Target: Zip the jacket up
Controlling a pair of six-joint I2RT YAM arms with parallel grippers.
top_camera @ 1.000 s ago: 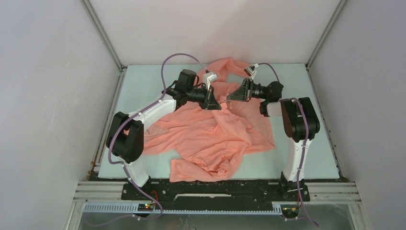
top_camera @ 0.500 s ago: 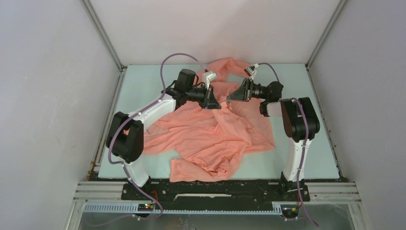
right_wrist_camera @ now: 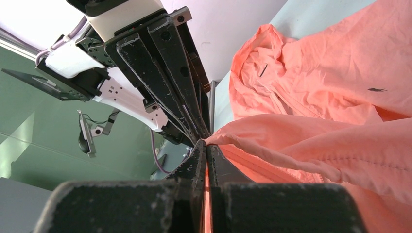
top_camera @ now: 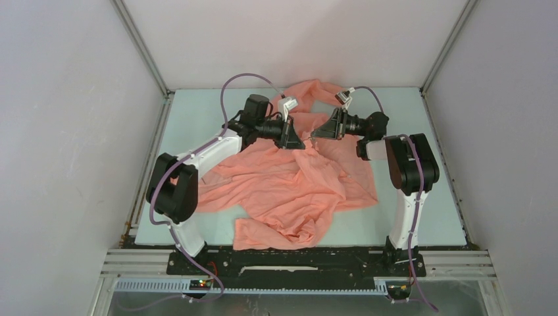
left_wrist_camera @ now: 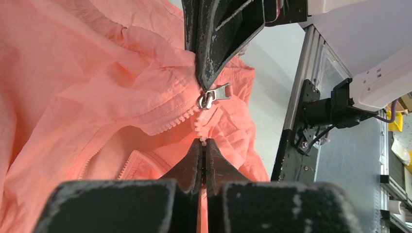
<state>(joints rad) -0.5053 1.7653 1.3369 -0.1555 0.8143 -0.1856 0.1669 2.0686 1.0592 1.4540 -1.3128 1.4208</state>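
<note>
The salmon-orange jacket (top_camera: pixel 289 184) lies crumpled across the middle of the table, its hood (top_camera: pixel 316 92) at the far side. My left gripper (top_camera: pixel 304 145) and right gripper (top_camera: pixel 314 135) meet tip to tip above its upper part. In the left wrist view my left gripper (left_wrist_camera: pixel 204 141) is shut on the end of the zipper teeth. Just beyond it hangs the small metal zipper pull (left_wrist_camera: pixel 214 94), right under the right gripper's fingers (left_wrist_camera: pixel 214 53). In the right wrist view my right gripper (right_wrist_camera: pixel 206 143) is shut on a jacket edge (right_wrist_camera: pixel 272 150) beside the zipper.
The pale table (top_camera: pixel 421 217) is walled by white panels with metal frame posts (top_camera: pixel 141 46). Both arms reach inward over the jacket. A sleeve and the hem bunch near the front edge (top_camera: pixel 276 234). Purple cables (top_camera: pixel 230 85) loop above the arms.
The right gripper has shifted very slightly toward the left gripper with the fabric in it. The left arm and the jacket look the same.
</note>
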